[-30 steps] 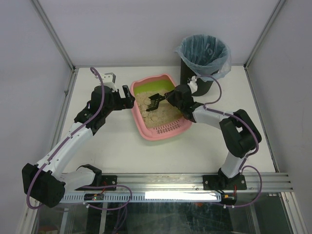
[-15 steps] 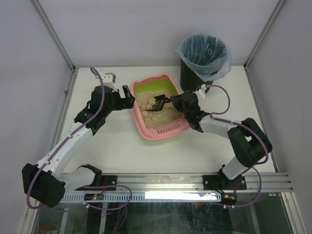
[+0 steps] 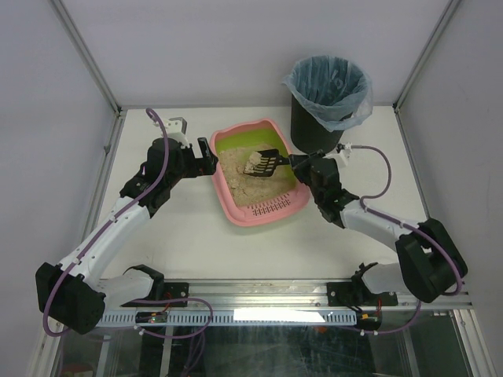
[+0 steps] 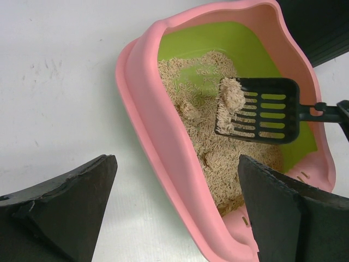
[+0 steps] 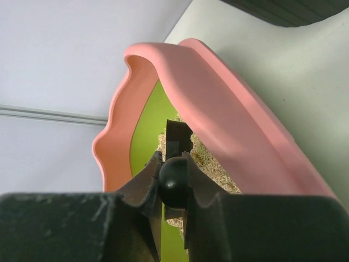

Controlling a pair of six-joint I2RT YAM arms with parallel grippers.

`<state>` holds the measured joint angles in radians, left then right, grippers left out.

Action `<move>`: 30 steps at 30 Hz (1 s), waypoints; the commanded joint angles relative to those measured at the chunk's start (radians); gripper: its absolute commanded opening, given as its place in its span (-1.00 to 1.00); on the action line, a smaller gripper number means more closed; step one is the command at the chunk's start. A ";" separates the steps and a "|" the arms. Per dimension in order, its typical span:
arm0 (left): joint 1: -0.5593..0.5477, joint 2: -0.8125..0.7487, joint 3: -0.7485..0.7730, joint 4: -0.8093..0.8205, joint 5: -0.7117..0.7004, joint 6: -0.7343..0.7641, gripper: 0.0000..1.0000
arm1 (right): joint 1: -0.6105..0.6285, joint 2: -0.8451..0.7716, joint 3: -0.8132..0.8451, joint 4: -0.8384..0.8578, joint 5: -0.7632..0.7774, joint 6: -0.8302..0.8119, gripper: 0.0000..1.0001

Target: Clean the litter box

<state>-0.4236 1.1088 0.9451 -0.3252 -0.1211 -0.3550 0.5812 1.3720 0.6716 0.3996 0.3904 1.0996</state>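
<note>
The pink litter box (image 3: 222, 188) with green lining and beige litter lies mid-table, its slotted grille at the near end. My right gripper (image 3: 300, 163) is shut on the handle of a black slotted scoop (image 3: 267, 163). The scoop hangs over the litter and carries a pale clump (image 4: 232, 98). In the right wrist view, the fingers clamp the handle's round end (image 5: 173, 183) just outside the pink rim (image 5: 234, 120). My left gripper (image 4: 177, 180) is open and hovers beside the box's left rim (image 4: 163, 147).
A black bin (image 3: 326, 94) lined with a blue bag stands at the back right, just behind the litter box. Its dark wall shows at the top of the right wrist view (image 5: 294, 11). Frame posts rise at the table's back corners.
The right gripper has drawn the scoop back to the right and out of the litter, now with a clump on it. The right arm has moved further out to the right. The left arm has not moved.
</note>
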 commanded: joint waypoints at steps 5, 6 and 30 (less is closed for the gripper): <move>0.011 -0.003 0.030 0.034 0.015 -0.004 0.98 | -0.133 -0.202 -0.138 0.175 -0.212 0.064 -1.00; 0.011 -0.003 0.029 0.034 0.015 -0.005 0.98 | -0.152 -0.210 -0.158 0.191 -0.242 0.080 -1.00; 0.011 -0.009 0.029 0.058 0.017 -0.003 0.97 | -0.321 -0.168 -0.200 0.350 -0.500 0.235 -1.00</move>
<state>-0.4236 1.1107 0.9451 -0.3206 -0.1204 -0.3557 0.2913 1.2194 0.4545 0.6765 -0.1101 1.2900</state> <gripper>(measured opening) 0.986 0.156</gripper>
